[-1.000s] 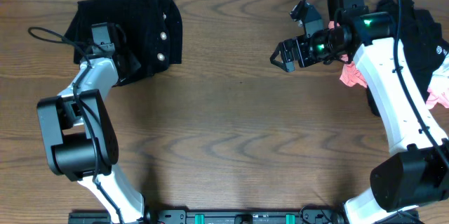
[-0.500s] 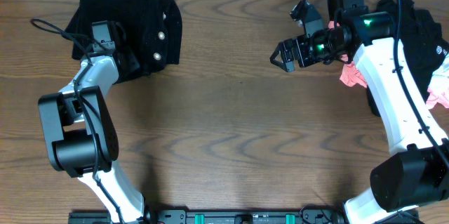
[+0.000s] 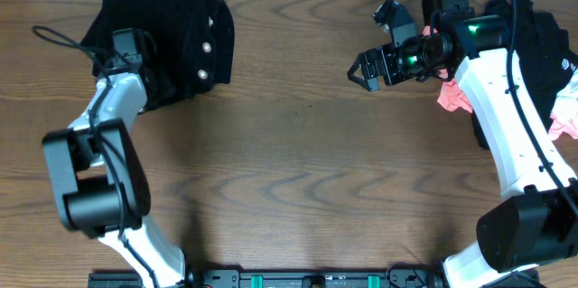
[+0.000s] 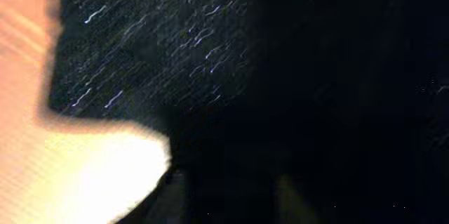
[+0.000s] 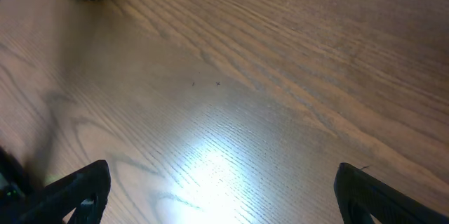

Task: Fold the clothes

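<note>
The clothes [image 3: 181,40] lie at the far left of the table [image 3: 298,162] as a compact black bundle, with a row of pale buttons [image 3: 207,47] showing along the right flap.

Left gripper [image 3: 144,67]: positioned over the bundle's left portion. Its wrist view is smeared and shows only dark glittery fabric [image 4: 175,55] beside a patch of bare wood. Its jaws are partly apart, not clamped on cloth.

Right gripper [image 3: 366,69]: jaws spread wide and empty, hovering over bare wood well apart from the bundle. A heap of other garments [image 3: 542,44] with a pink item [image 3: 454,97] lies behind it at the right edge.

Risks noted:
- If the left claw lifts away with knit fibres caught on a finger, the top layer would likely drag and the fold would open. Fuzzy knit snags readily.
- The bundle's lower edge looks uneven. A sideways pull there would probably skew the stack.
- The bundle sits close to the far edge, so a push outward could send part of it off the table.
- The right arm is too distant to steady the cloth if it slips.
- The blurred wrist view gives poor confirmation of contact.
</note>
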`<action>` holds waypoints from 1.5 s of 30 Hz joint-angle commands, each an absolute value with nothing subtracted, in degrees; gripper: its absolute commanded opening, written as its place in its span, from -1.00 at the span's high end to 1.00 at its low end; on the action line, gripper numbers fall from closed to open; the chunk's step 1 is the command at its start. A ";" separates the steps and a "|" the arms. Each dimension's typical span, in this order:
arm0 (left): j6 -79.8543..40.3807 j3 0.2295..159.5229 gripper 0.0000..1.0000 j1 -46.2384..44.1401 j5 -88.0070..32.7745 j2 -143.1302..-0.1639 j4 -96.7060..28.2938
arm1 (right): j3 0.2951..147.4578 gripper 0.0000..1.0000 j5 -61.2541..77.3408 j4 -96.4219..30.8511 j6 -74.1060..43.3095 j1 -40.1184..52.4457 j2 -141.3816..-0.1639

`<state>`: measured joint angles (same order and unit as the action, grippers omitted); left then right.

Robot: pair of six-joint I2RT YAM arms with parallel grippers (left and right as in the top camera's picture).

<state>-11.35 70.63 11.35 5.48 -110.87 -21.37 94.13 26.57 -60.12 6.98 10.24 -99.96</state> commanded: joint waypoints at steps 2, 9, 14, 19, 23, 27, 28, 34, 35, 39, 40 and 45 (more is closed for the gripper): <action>-10.94 68.88 -0.21 12.36 7.99 -101.30 -24.99 | 98.37 -0.98 27.31 -61.21 8.95 10.02 -99.59; -10.94 68.88 -0.53 12.36 0.99 -84.07 -30.79 | 107.83 -0.98 19.38 -66.30 8.91 9.98 -96.53; -10.94 68.88 -0.61 12.36 -5.54 -73.03 -34.37 | 110.74 -0.98 10.81 -70.48 8.88 9.91 -92.64; -10.96 68.86 -0.77 12.36 -7.75 -65.30 -37.63 | 110.74 -0.98 0.84 -73.47 8.86 9.91 -87.48; -10.96 68.86 -0.96 12.36 -7.73 -62.17 -39.88 | 110.74 -0.98 -3.09 -74.26 8.88 9.93 -84.44; -10.96 68.86 -0.96 12.36 -7.75 -61.65 -40.53 | 110.74 -0.98 -3.09 -74.63 8.86 9.93 -82.83; -10.96 68.86 -0.96 12.36 -7.75 -61.73 -40.53 | 110.74 -0.99 -3.09 -74.61 8.86 9.93 -82.72; -10.96 68.86 -0.96 12.36 -7.73 -62.63 -40.51 | 110.72 -0.98 -3.03 -74.61 8.88 9.93 -82.76; -10.96 68.86 -0.96 12.36 -7.75 -62.94 -40.53 | 110.72 -0.99 -3.05 -74.63 8.86 9.93 -82.76; -10.96 68.86 -0.96 12.36 -7.73 -64.27 -40.53 | 110.72 -0.98 -3.03 -74.63 8.86 9.93 -82.76; -10.96 68.86 -0.96 12.36 -7.73 -64.55 -40.53 | 110.72 -0.99 -3.03 -74.63 8.86 9.93 -82.76; -10.96 68.86 -0.96 12.36 -7.73 -65.63 -40.53 | 110.72 -0.99 -2.98 -74.63 8.86 10.17 -82.78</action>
